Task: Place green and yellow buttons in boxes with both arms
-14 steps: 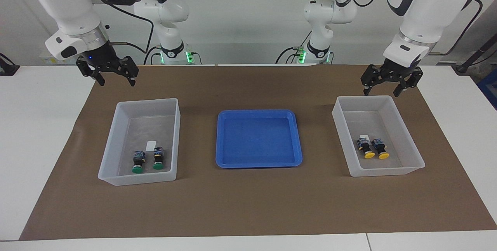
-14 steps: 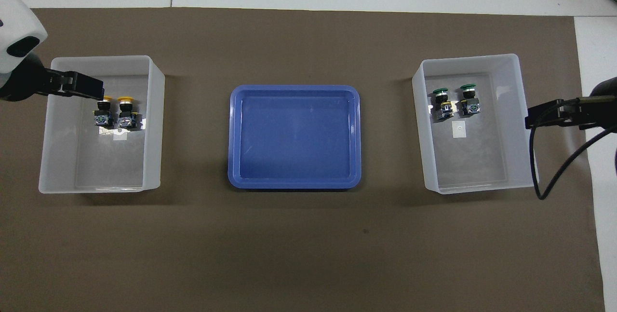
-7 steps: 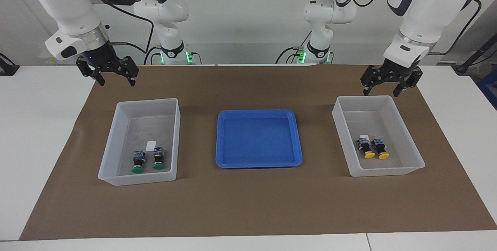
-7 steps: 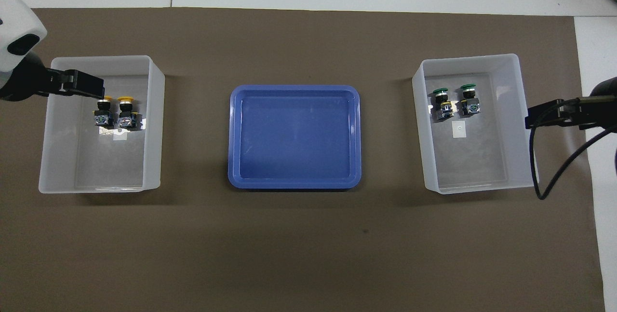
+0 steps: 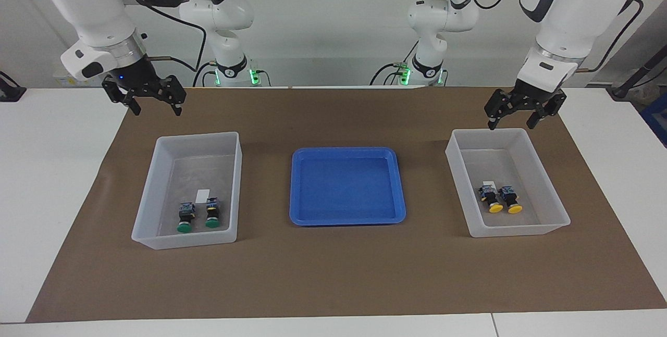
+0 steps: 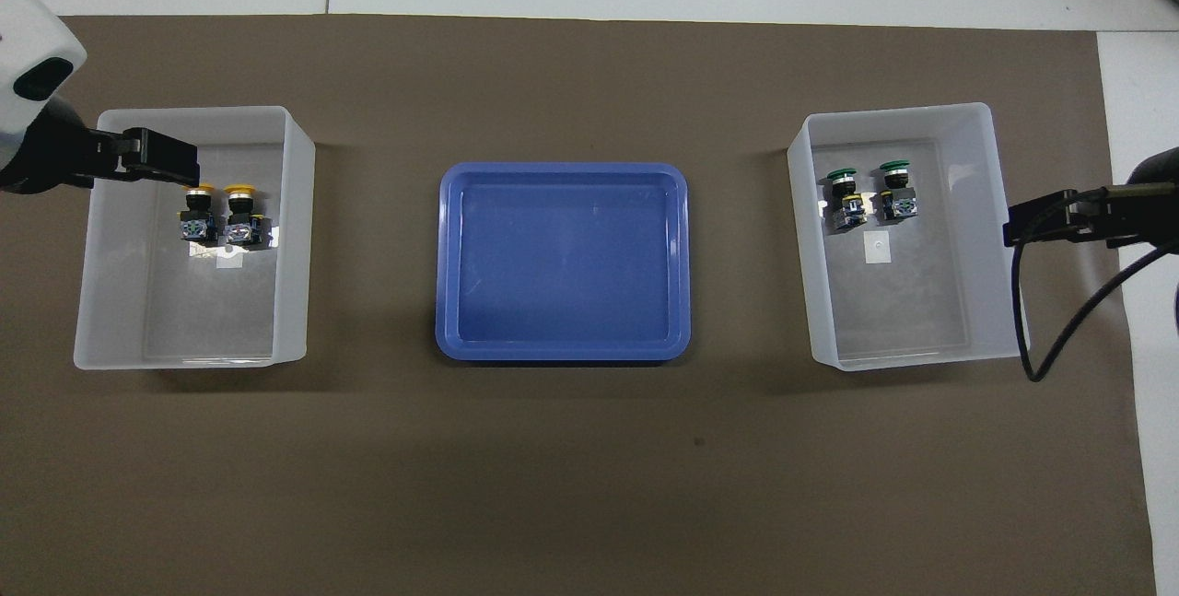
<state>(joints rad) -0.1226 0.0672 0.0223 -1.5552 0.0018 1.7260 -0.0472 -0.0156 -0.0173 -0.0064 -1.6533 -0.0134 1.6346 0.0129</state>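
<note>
I see 2 green buttons (image 5: 198,215) in one box (image 5: 156,191), 2 yellow buttons (image 5: 501,199) in the other box (image 5: 547,186). Left gripper (image 5: 522,112) and right gripper (image 5: 144,98) hang wide, empty; a low swing could clip a wall.

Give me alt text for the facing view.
Two green buttons lie in one clear box, two yellow buttons in another, an empty blue tray between them. The open left gripper and right gripper hang above, empty.

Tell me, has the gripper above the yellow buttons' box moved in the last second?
No, hardly at all: the left gripper has stayed practically in place, judged against the box rim.
</note>
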